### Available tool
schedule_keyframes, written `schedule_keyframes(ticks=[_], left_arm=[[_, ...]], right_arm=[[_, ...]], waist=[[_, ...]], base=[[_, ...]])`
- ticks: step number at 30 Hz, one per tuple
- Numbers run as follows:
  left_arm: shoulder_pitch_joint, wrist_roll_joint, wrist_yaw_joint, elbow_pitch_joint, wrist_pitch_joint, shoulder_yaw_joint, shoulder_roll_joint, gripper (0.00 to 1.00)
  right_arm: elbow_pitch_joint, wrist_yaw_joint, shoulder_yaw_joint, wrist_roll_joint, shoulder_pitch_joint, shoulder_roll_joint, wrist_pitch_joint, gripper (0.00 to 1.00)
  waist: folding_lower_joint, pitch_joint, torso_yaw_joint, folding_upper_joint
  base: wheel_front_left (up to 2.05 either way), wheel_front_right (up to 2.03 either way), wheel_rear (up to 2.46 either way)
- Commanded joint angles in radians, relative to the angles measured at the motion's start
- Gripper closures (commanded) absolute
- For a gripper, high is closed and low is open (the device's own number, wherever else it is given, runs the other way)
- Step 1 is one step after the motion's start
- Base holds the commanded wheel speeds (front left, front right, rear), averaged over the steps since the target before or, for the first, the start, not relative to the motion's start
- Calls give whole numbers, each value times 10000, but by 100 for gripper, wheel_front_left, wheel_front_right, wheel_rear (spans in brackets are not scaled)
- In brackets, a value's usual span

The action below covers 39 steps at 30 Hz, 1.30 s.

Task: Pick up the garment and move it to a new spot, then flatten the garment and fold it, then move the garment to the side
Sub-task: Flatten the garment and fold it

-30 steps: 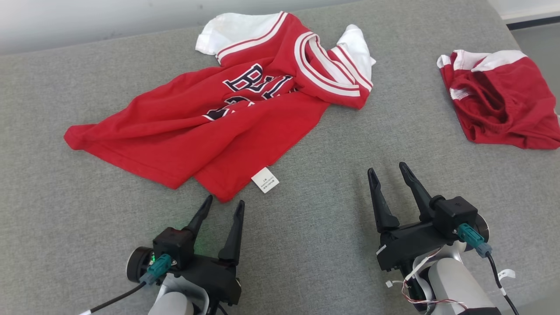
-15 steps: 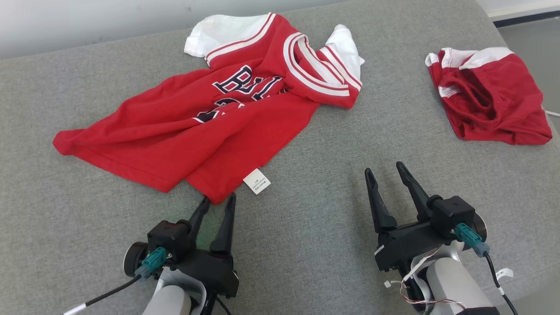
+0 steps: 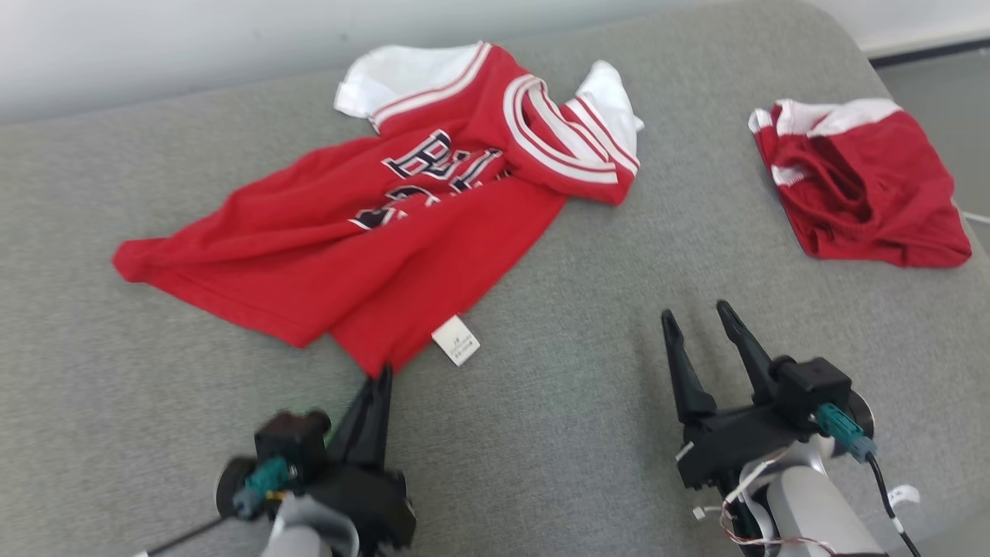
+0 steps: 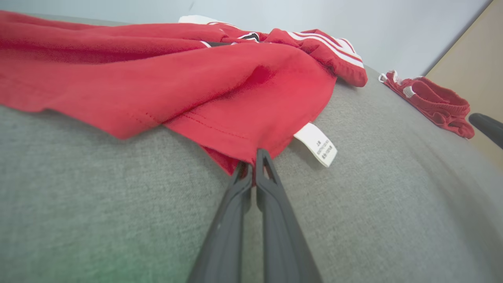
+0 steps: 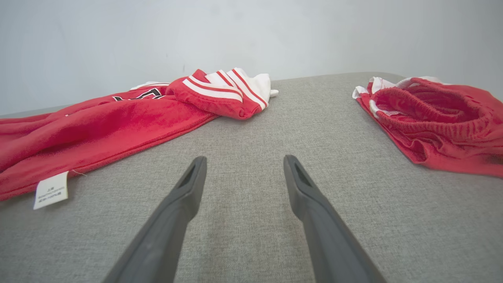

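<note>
The garment (image 3: 371,240) is a red jersey with white sleeves, a striped collar and dark lettering, lying crumpled across the grey surface. A white care label (image 3: 455,340) hangs at its near hem. My left gripper (image 3: 383,377) is shut on the near corner of that hem; the left wrist view shows the left gripper (image 4: 251,167) with the garment (image 4: 220,94) pinched between its tips. My right gripper (image 3: 700,325) hovers open over bare fabric to the right of the jersey, holding nothing. In the right wrist view the right gripper (image 5: 243,167) has the garment (image 5: 98,129) to its left.
A second red item with white trim, crumpled shorts (image 3: 858,186), lies at the far right near the surface's edge. The grey padded surface (image 3: 580,433) meets a pale wall at the back. A strip of floor (image 3: 943,70) shows beyond the right corner.
My left gripper moved forward to the jersey's near hem corner and shut on it. The right gripper stayed open in place. The head camera shifted slightly.
</note>
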Motion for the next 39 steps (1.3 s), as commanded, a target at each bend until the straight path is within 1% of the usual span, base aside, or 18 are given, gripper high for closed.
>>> schedule_keyframes(ticks=[1,2,5,12,18,25,31,32,33,34,39], left_arm=[[410,-43,7,-105,-29,48,16,100],[410,-43,7,-105,-29,48,16,100],[997,89,8,-287,-29,266,23,100],[2583,356,10,-737,-29,1314,29,100],[3513,546,12,-1040,-29,2208,57,100],[3948,665,11,-1102,-29,2946,152,100],[3708,711,11,-862,-29,2962,136,100],[3628,724,11,-815,-29,2955,126,79],[3540,733,11,-781,-29,2968,114,4],[3493,723,11,-726,-29,2968,95,0],[3171,783,11,-752,-29,2842,24,0]], right_arm=[[65,-30,-142,68,266,23,4,0],[65,-30,-142,68,266,23,4,0],[198,-30,-347,72,570,101,4,0],[491,-29,-768,-48,1484,339,4,0],[608,-29,-925,-119,2032,434,4,0],[648,-29,-849,-157,2241,538,4,0],[674,-29,-301,-189,2046,595,4,0],[694,-29,-153,-171,1975,605,4,0],[712,-30,-42,-125,1895,611,4,0],[729,-29,132,-124,1808,617,4,0],[774,-29,715,76,1102,652,4,0]], waist=[[0,-518,439,-1],[0,-518,439,-1],[0,-1029,833,-1],[0,-2185,1755,-1],[0,-2777,2319,-1],[0,-3072,2611,-1],[0,-2908,2672,-1],[0,-2835,2676,-1],[0,-2769,2685,-1],[0,-2681,2694,-1],[0,-1986,2837,-1]], base=[[0,0,0],[0,0,0],[0,0,0],[0,0,0],[0,0,0],[0,0,0],[0,0,0],[0,0,0],[0,0,0],[0,0,0],[0,0,0]])
